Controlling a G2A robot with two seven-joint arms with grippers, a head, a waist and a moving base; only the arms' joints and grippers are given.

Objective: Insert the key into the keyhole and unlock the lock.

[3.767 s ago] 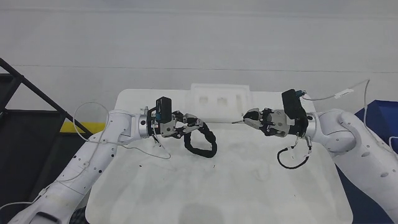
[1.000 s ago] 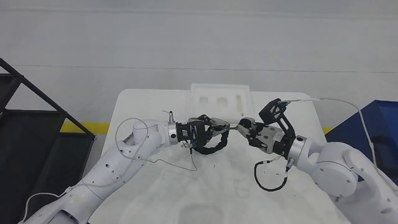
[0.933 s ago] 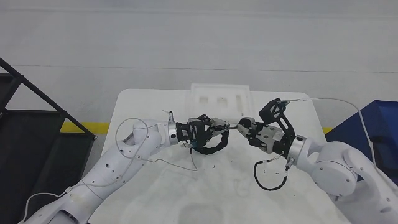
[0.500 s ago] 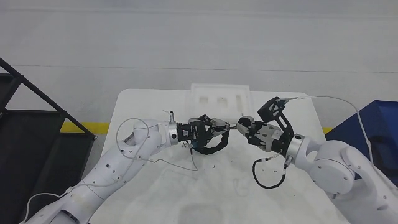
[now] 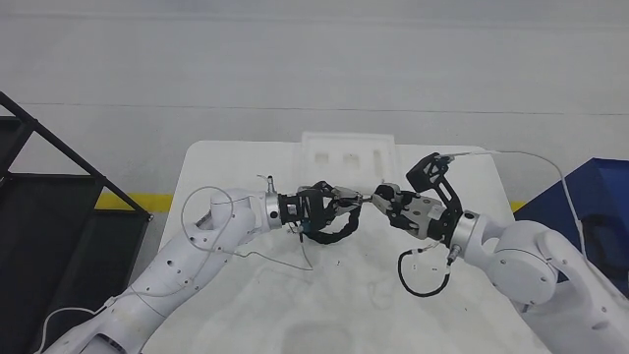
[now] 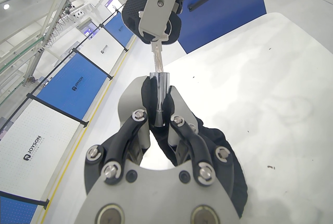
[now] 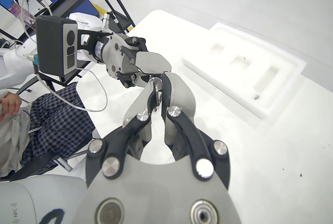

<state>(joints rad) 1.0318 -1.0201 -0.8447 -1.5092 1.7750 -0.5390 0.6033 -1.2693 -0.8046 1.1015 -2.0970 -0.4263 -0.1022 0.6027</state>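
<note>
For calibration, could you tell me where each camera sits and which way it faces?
Top view: above the arms, facing down on the table; both arms show, left gripper and right gripper tip to tip.
Left wrist view: on the left wrist, facing along the left gripper to the lock it grips, the key and the right gripper.
Right wrist view: on the right wrist, facing along the right gripper to the left gripper and a tray.
Shared: the wrist views face each other; each shows both grippers.
</note>
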